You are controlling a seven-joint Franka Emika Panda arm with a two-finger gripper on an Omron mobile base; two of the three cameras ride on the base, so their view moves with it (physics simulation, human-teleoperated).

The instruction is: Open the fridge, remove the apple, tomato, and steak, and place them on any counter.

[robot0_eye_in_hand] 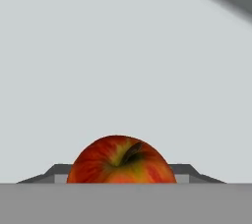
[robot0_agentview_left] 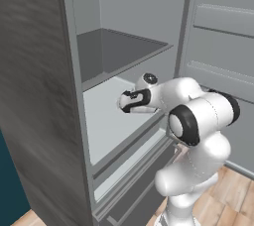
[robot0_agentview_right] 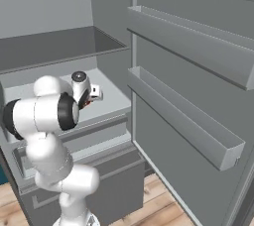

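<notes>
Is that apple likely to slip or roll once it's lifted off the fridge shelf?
The apple looks round and glossy, so it may twist between the end effector fingers. Released on a flat surface, it would probably roll. It appears firm.

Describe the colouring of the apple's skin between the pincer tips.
Red streaked with orange-yellow, dark at the stem hollow: the round streaked apple, clearest in the hand view.

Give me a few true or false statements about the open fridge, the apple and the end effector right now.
1. The tall grey fridge has its door shut. False: it stands open.
2. The round red-and-yellow apple sits between the end effector fingertips. True.
3. The door's shelves hold bottles. False: nothing is in them.
4. The white arm reaches inside the fridge above its pale grey shelf. True.
5. The apple's stem faces away from the hand camera. False: the stem dimple faces it.
</notes>
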